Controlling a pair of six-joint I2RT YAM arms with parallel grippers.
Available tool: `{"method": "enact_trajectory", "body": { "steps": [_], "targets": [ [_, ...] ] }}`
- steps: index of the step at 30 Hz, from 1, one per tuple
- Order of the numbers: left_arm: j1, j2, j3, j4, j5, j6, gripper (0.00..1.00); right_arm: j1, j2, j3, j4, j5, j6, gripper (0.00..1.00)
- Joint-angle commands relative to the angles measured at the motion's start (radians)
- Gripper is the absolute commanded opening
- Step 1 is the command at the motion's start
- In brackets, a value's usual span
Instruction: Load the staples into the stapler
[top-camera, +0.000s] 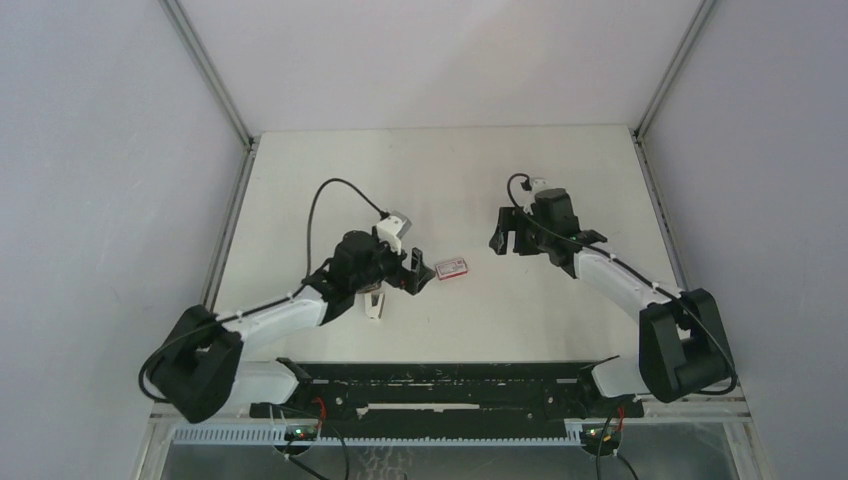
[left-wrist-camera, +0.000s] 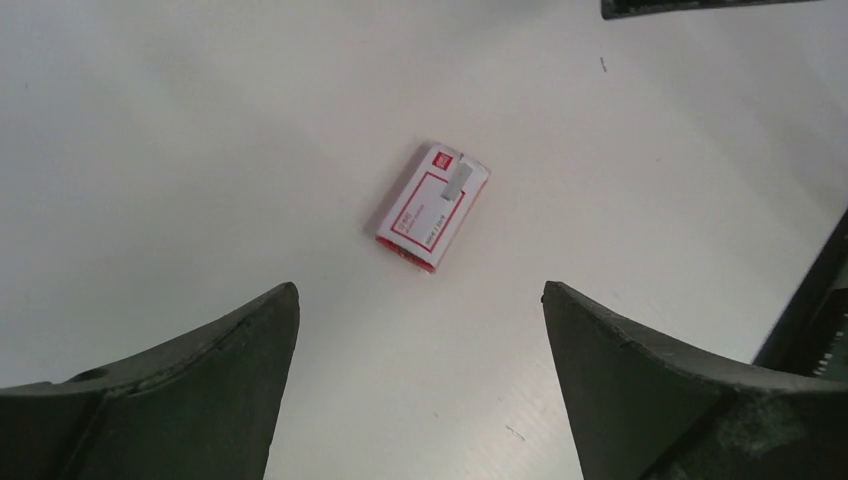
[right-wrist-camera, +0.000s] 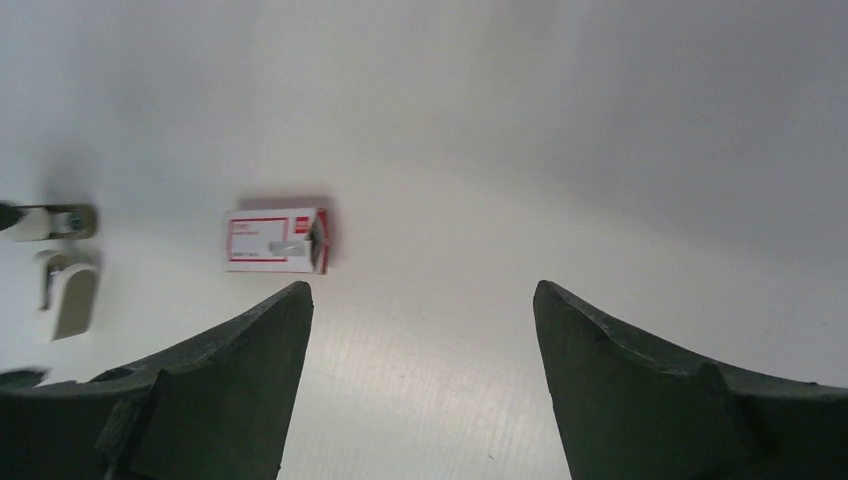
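The red-and-white box (top-camera: 452, 268) lies flat on the white table between my two grippers. A short silvery-grey strip of staples (left-wrist-camera: 458, 180) rests on top of the box (left-wrist-camera: 432, 207) at its far end; it also shows in the right wrist view (right-wrist-camera: 292, 243). The small white and beige stapler (top-camera: 374, 303) lies just near-side of my left wrist, and at the left edge of the right wrist view (right-wrist-camera: 70, 300). My left gripper (top-camera: 407, 271) is open and empty, just left of the box. My right gripper (top-camera: 508, 241) is open and empty, to the right of the box.
A small grey-beige piece (right-wrist-camera: 55, 220) shows just beyond the stapler in the right wrist view; I cannot tell what it is. Grey walls with metal posts (top-camera: 215, 80) close in the table's sides and back. The black base rail (top-camera: 450, 385) runs along the near edge.
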Motion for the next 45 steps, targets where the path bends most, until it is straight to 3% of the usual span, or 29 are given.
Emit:
{"method": "enact_trajectory", "body": {
  "steps": [1, 8, 14, 20, 30, 45],
  "targets": [
    [-0.013, 0.133, 0.136, 0.097, 0.061, 0.171, 0.94, -0.041, -0.036, -0.084, 0.23, -0.271, 0.025, 0.8],
    [-0.04, 0.337, 0.285, -0.036, 0.116, 0.247, 0.89, -0.064, 0.062, -0.092, 0.288, -0.37, 0.09, 0.72],
    [-0.088, 0.41, 0.339, -0.117, 0.015, 0.325, 0.87, -0.067, 0.178, -0.057, 0.301, -0.418, 0.161, 0.5],
    [-0.095, 0.435, 0.361, -0.16, -0.049, 0.363, 0.79, -0.06, 0.309, 0.008, 0.291, -0.476, 0.212, 0.39],
    [-0.102, 0.472, 0.403, -0.232, -0.066, 0.396, 0.6, -0.042, 0.418, 0.094, 0.266, -0.474, 0.245, 0.3],
    [-0.12, 0.501, 0.436, -0.283, -0.078, 0.418, 0.49, -0.01, 0.483, 0.144, 0.222, -0.475, 0.234, 0.25]
  ]
}}
